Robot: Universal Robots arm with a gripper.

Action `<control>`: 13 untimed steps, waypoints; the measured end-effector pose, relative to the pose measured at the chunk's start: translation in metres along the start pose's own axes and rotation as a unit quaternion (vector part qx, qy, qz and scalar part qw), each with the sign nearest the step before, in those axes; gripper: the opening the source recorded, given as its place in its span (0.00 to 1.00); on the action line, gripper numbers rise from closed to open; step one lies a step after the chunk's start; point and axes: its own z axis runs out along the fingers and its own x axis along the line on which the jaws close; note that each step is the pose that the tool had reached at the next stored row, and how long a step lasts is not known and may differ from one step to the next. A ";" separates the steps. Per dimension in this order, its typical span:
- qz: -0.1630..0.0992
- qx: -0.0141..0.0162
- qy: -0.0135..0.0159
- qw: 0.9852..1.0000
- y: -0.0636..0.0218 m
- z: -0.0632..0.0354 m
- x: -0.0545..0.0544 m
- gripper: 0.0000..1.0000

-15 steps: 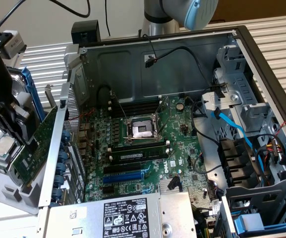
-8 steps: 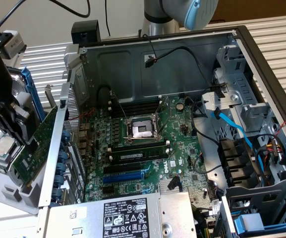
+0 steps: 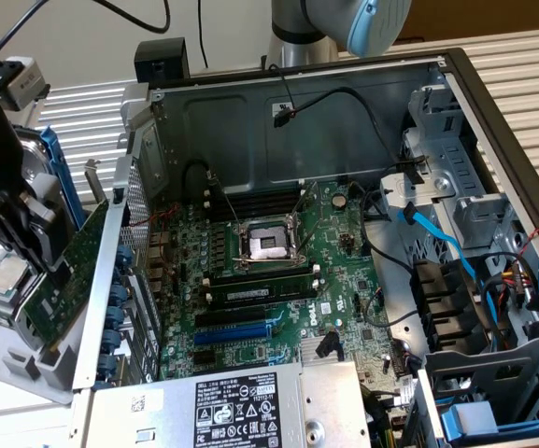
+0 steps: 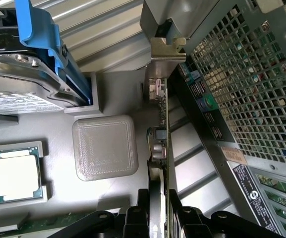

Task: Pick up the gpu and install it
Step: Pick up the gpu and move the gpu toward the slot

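The gpu (image 3: 66, 273) is a small green card with a silver bracket (image 4: 166, 48) at one end. It stands on edge and tilted, just outside the case's rear wall at the exterior view's left. My gripper (image 3: 37, 250) is shut on it from above. In the wrist view the gpu (image 4: 161, 144) runs edge-on away from my gripper (image 4: 160, 222), with a black finger (image 4: 134, 220) on each side. Its cooler side is hidden. The large green motherboard (image 3: 278, 280) lies inside the open case, with a blue slot (image 3: 236, 331) near its front.
A grey parts tray (image 4: 113, 96) lies below the card, holding a CPU (image 4: 15, 173), an empty square pocket (image 4: 104, 147) and a hard drive in a blue carrier (image 4: 31, 74). The case's perforated rear wall (image 4: 252, 84) stands close beside the card. A power supply (image 3: 241, 401) sits at the front.
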 end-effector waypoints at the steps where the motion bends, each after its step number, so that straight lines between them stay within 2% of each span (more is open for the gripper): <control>1: 0.000 -0.001 0.000 1.000 0.0000 -0.0012 0.000 0.27; 6: 0.001 -0.004 0.002 1.000 0.0000 -0.0061 -0.001 0.27; 13: 0.001 -0.004 0.002 1.000 0.0002 -0.0148 -0.002 0.27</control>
